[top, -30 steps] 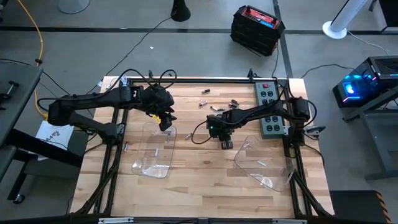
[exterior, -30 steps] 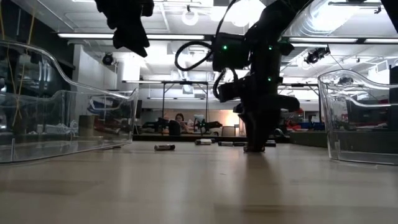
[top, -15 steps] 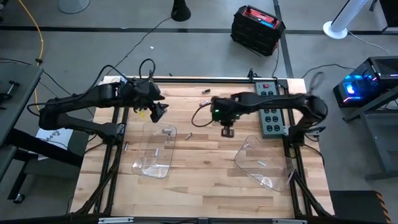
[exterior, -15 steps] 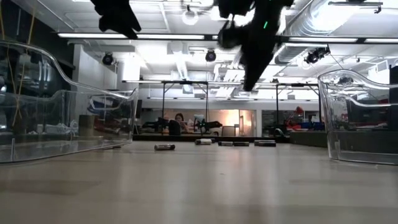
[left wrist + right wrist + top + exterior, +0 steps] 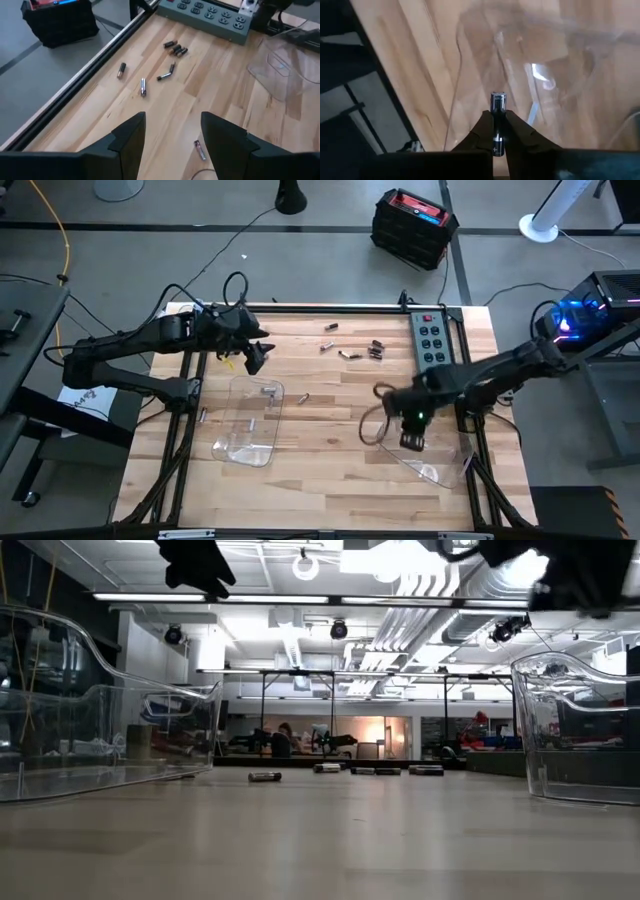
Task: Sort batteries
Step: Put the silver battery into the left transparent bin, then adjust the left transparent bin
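Leftmost, the left gripper (image 5: 255, 358) hung above the table (image 5: 330, 435) near its back left part, just behind the left tray (image 5: 250, 420); its fingers (image 5: 131, 137) stood spread with nothing between them. Only part of that gripper showed in the low view, cut off by the frame's upper edge. The left tray, clear plastic, held a few small cells (image 5: 268, 391), their colours hard to make out from above.

Next, between the trays, one loose battery (image 5: 302, 397) lay alone on the bare wood just beside the left tray's right edge. Farther back, a scatter of batteries (image 5: 350, 350) lay near the power strip (image 5: 432, 348): one near the rear rail, a pair touching at an angle, and a tight cluster of dark ones (image 5: 176, 48). The exact count in the cluster could not be told. From table height these appeared only as a low row of small dark shapes (image 5: 340, 770).

Rightmost, the right gripper (image 5: 412, 438) hung over the right tray (image 5: 425, 450), itself clear and partly hidden under the arm. Its fingers were pressed on a mostly black battery with a silvery band (image 5: 498, 117), held upright between the tips with its upper end standing clear above them. Through the tray's wall a single cell (image 5: 539, 75) showed blurred on the tray floor beneath. In the low view the right gripper was mostly cut off at the upper right.
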